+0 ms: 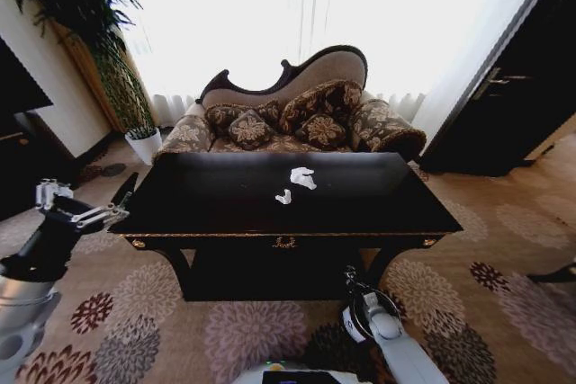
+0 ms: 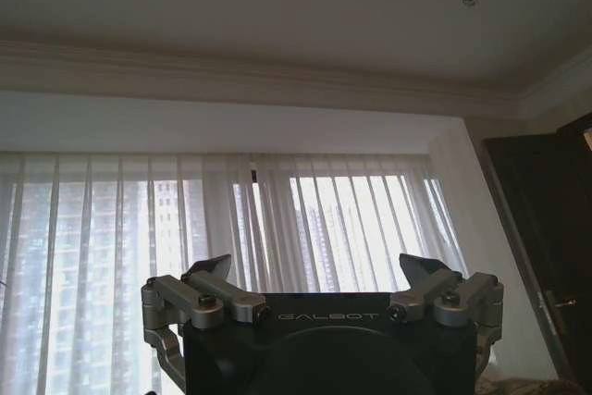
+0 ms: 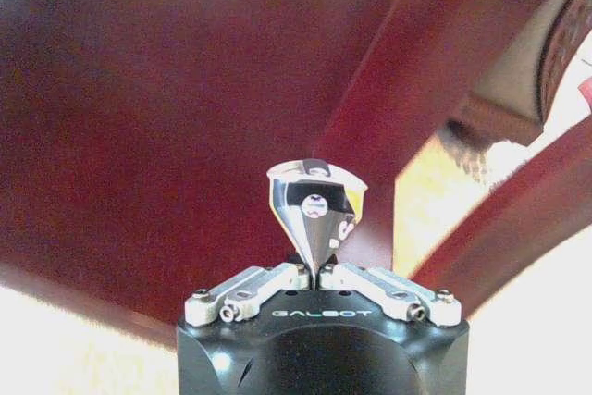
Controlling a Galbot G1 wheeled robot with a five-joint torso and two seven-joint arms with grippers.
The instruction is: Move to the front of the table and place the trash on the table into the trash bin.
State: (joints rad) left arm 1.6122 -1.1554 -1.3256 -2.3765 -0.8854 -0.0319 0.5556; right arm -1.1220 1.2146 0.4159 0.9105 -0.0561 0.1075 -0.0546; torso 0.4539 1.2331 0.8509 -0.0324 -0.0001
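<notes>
The glossy black table [image 1: 225, 209] with gold trim stands straight ahead in the head view. Two white crumpled paper scraps, the trash, lie on its top: a larger one [image 1: 302, 177] and a smaller one [image 1: 283, 196] just in front of it. My left gripper [image 1: 90, 204] is raised off the table's left end, open and holding nothing; in its wrist view the left gripper [image 2: 314, 265] points up at curtains and ceiling. My right gripper [image 1: 353, 281] hangs low before the table's front. The right gripper [image 3: 316, 182] is shut on a shiny scrap, close to dark wood. The trash bin is in view.
A patterned sofa [image 1: 297, 119] stands right behind the table. A potted plant [image 1: 142, 137] sits at the back left and a dark door [image 1: 522, 96] at the right. Dark furniture [image 1: 18, 132] lines the left wall. Flowered carpet [image 1: 504, 267] surrounds the table.
</notes>
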